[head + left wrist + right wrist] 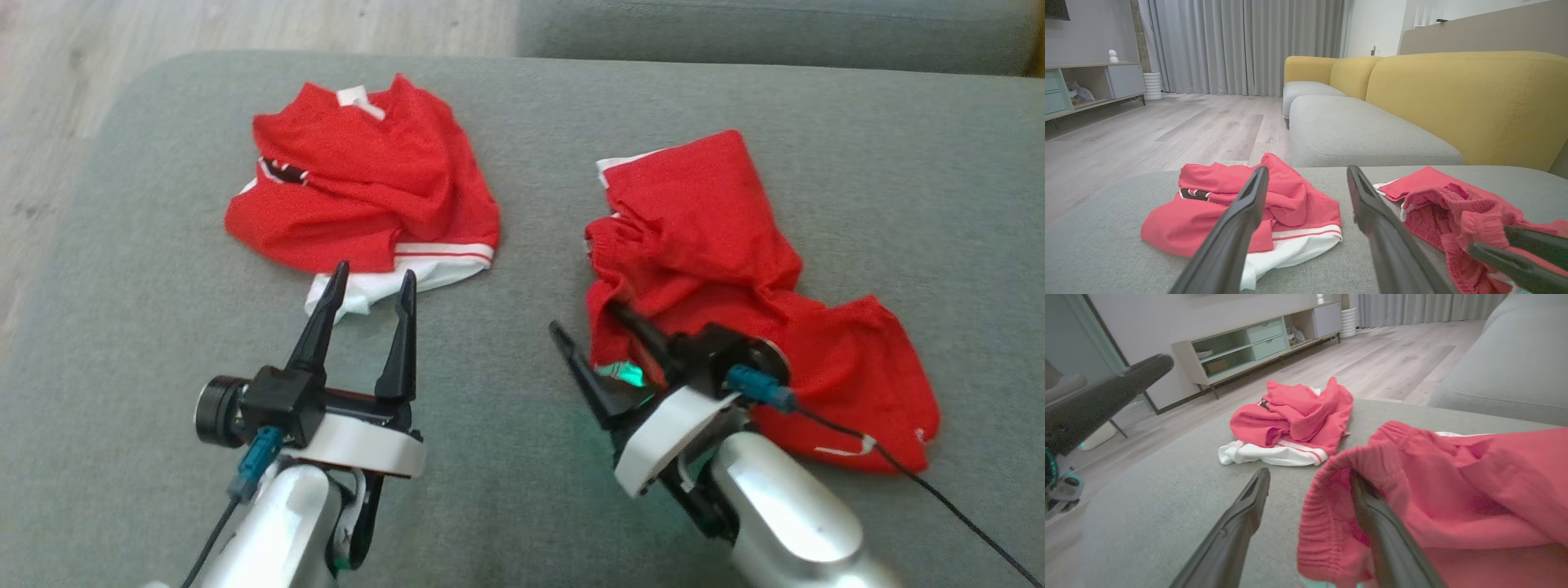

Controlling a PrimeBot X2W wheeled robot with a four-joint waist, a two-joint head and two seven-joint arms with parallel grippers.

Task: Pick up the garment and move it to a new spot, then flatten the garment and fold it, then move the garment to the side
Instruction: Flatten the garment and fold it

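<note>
No legible text or labels

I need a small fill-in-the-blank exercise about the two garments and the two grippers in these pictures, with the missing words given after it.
1. Both garments lie on a ___ cushion.
2. The shirt, near the left gripper, is red and ___.
3. The left gripper is ___, with nothing between its fingers.
4. One finger of the right gripper sits under the elastic waistband of the red ___.
Missing words: gray; white; open; shorts.
</note>
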